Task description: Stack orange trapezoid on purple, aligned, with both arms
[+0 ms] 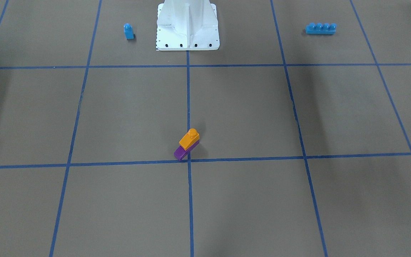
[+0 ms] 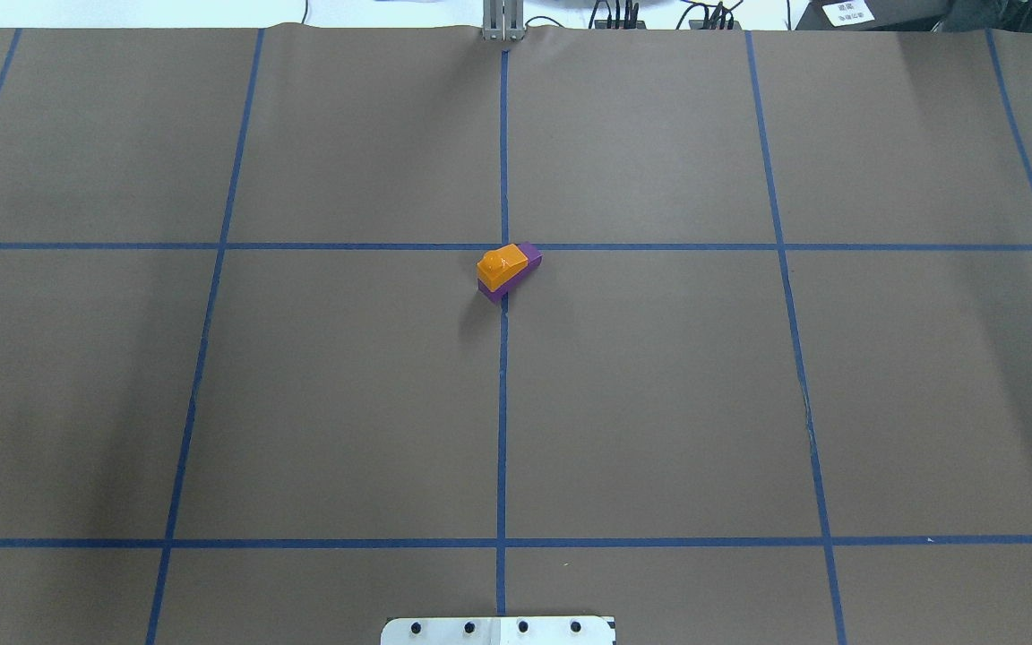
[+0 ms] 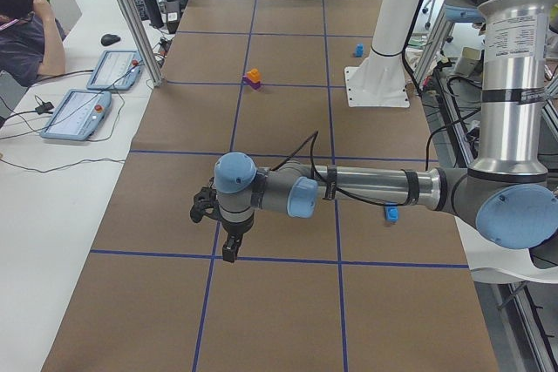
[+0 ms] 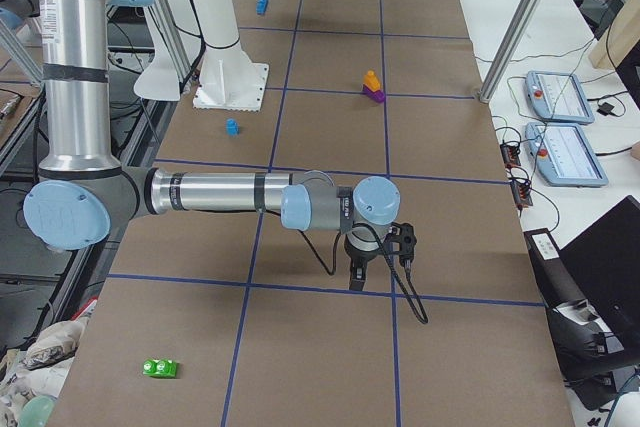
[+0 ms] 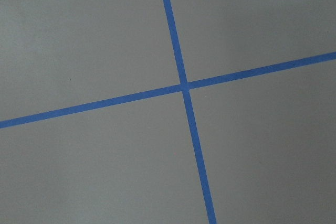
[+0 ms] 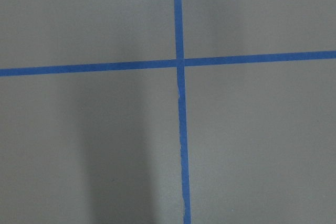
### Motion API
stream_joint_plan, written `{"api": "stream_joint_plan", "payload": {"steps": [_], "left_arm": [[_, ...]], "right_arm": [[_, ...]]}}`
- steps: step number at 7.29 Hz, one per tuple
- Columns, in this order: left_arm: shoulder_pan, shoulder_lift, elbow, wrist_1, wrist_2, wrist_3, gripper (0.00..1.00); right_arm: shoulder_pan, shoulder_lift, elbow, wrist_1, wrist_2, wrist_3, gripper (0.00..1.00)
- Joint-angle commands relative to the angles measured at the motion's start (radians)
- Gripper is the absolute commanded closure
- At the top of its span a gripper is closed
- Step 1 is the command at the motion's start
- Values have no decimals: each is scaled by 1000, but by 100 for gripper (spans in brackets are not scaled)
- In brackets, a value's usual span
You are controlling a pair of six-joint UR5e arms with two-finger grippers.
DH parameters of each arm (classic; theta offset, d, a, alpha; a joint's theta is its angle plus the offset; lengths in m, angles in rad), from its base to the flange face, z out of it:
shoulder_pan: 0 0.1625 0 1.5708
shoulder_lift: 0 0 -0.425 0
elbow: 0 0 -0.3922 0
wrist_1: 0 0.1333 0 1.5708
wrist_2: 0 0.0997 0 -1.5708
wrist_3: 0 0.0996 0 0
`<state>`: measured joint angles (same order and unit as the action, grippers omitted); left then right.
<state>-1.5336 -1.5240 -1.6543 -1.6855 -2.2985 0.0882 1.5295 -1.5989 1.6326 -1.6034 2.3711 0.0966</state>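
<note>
The orange trapezoid (image 1: 189, 138) sits on top of the purple (image 1: 181, 153) near the table's middle, both pointing the same way, with the purple's low end showing past the orange. The stack also shows in the overhead view, orange (image 2: 500, 262) on purple (image 2: 529, 257). No gripper touches it. My left gripper (image 3: 228, 246) shows only in the exterior left view, far from the stack; I cannot tell if it is open or shut. My right gripper (image 4: 356, 275) shows only in the exterior right view, also far off; I cannot tell its state. Both wrist views show only table and tape.
A small blue one-stud brick (image 1: 128, 31) and a long blue four-stud brick (image 1: 320, 28) lie either side of the white robot base (image 1: 187, 26). A green brick (image 4: 160, 368) lies at the table's right end. An operator (image 3: 22, 28) sits beyond the far edge.
</note>
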Motion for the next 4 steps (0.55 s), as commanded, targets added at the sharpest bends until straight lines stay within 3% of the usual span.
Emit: {"api": "stream_joint_plan", "payload": {"steps": [1,4], "left_arm": [[-14,1,-15,50,7,25,0],[-13,-2,-9,50,7,22,0]], "right_arm": [[1,-3,3,-1,8,-3,0],[1,-3,1,2,34,-1,0]]}}
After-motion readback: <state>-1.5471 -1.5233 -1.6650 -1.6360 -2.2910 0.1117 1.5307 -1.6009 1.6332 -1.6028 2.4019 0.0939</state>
